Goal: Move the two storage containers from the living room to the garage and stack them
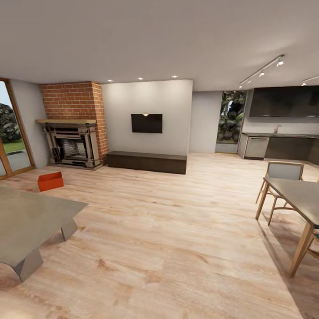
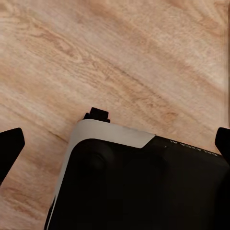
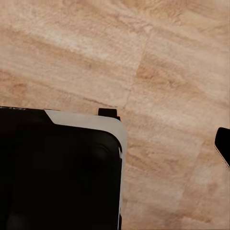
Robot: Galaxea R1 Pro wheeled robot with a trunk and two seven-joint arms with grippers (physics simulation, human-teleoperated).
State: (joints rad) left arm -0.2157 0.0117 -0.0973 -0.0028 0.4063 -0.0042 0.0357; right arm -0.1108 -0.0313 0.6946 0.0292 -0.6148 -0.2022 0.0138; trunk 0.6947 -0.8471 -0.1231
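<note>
While the robot stands on the wood-plank floor (image 1: 177, 248) of the living room, both wrist views look down at planks past the dark base. Left gripper (image 2: 115, 143): fingertips at opposite edges, spread wide, nothing held. Right gripper: one fingertip (image 3: 223, 143) visible; opening cannot be judged. Grey table (image 1: 31, 221) near left. Beyond its far corner, one storage container (image 1: 50, 181) sits on the floor before the brick fireplace (image 1: 73, 141), long axis roughly crosswise, slightly skewed. Likely best: drive around the table, approach square-on.
</note>
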